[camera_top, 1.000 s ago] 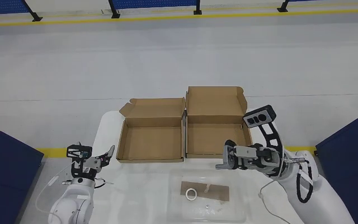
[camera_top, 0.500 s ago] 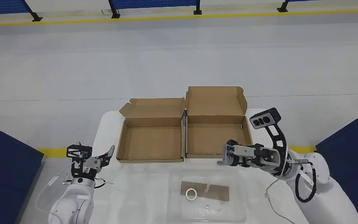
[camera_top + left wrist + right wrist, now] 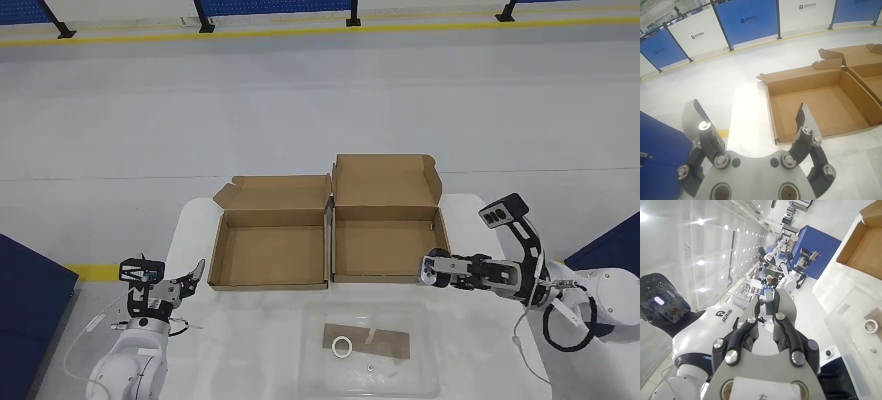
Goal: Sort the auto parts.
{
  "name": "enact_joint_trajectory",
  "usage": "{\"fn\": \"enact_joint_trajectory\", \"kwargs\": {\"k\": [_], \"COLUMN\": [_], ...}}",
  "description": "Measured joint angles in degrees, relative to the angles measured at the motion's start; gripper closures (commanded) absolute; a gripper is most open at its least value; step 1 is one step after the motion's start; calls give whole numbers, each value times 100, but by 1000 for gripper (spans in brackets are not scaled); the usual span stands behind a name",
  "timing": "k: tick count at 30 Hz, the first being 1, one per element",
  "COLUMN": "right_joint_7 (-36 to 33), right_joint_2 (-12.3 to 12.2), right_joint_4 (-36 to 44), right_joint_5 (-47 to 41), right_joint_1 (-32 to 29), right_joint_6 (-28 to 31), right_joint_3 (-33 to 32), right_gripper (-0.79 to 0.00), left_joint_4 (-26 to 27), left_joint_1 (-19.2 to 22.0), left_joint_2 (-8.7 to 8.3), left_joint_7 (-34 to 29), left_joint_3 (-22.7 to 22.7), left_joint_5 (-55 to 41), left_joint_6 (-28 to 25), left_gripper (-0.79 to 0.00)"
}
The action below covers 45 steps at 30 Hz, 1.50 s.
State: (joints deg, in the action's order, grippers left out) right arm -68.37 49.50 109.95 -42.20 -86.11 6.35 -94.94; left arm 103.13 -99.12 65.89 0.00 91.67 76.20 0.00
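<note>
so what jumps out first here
A left box and a right box, both open and empty, sit side by side at the far side of the table. The right tool grips a small grey part by the right box's near corner; the left tool hangs open at the table's left edge.

Brown cardboard boxes (image 3: 270, 258), white ring (image 3: 342, 347), grey part (image 3: 769, 303), white table (image 3: 250, 322)

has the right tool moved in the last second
Yes. The right tool, gripping a small grey metal part, has slid to the robot's right along the near wall of the right open brown cardboard box, reaching its corner.
</note>
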Motion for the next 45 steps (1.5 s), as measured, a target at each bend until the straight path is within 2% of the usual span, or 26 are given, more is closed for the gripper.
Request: {"fn": "enact_joint_trajectory", "kwargs": {"k": [4,10,16,23,26,29,45], "right_joint_7": [67,260,613,719,791,827,825], "right_joint_2": [2,-24,1,103,191,283,285], "right_joint_4": [29,-252,-783,-1657,-2145,-2617,-2613], "right_joint_5": [77,1023,2096,3286,3629,3684,3674], "right_joint_1": [-12,331,1258,2597,3139,3540,3543], "right_joint_6": [-15,-24,-99,-374,-428,-216,-218], "right_joint_3": [5,89,698,1755,2236,2649,2640], "right_gripper": [0,0,0,0,0,0,0], "left_joint_4": [0,0,0,0,0,0,0], "left_joint_1": [0,0,0,0,0,0,0], "left_joint_2": [0,0,0,0,0,0,0], "left_joint_7": [0,0,0,0,0,0,0], "left_joint_3": [0,0,0,0,0,0,0], "left_joint_5": [0,0,0,0,0,0,0], "left_joint_6": [0,0,0,0,0,0,0], "left_gripper": [-785,-785,-785,-785,-785,-785,-785]}}
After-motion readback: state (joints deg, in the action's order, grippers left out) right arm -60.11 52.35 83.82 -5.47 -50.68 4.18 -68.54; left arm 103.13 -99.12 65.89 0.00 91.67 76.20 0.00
